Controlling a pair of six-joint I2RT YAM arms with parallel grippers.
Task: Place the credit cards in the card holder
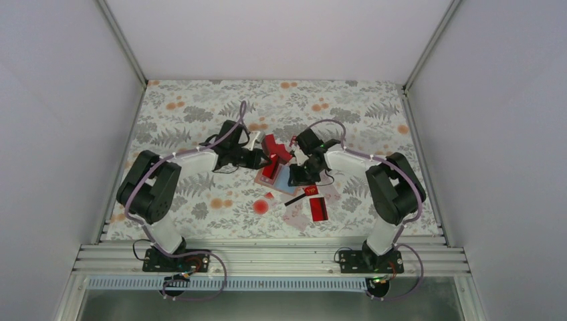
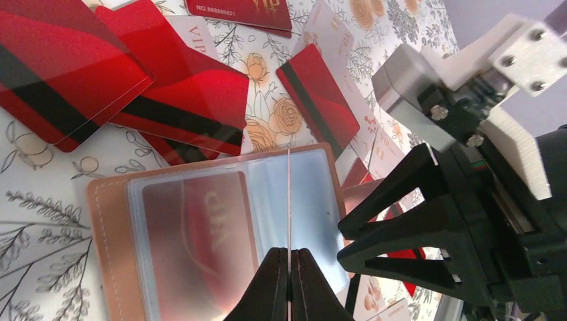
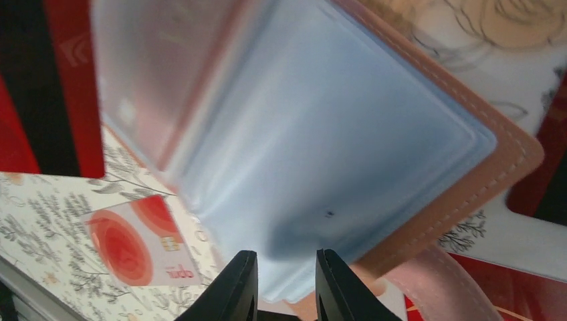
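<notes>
Left fingers (image 2: 273, 287) pinch a red credit card, held upright above the holder; right fingers (image 3: 234, 287), narrowly apart, hover at its edge. Just beyond, the cards (image 2: 187, 100) look stiff and slick, lying flat, so an overhanging edge seems the best place to nip one.

Left arm (image 1: 160, 187), right arm (image 1: 388, 184): black joints, white links, lilac cables (image 1: 237, 117). Right tool (image 2: 342, 242): black tapered fingers (image 2: 394, 194), white screwed bracket (image 2: 515, 60).

My left claw (image 1: 263, 160) and right claw (image 1: 298, 175) flank the open card holder (image 1: 282, 179) on the table (image 1: 187, 107). Red credit cards (image 1: 318, 209) lie just behind it and to its near right.
</notes>
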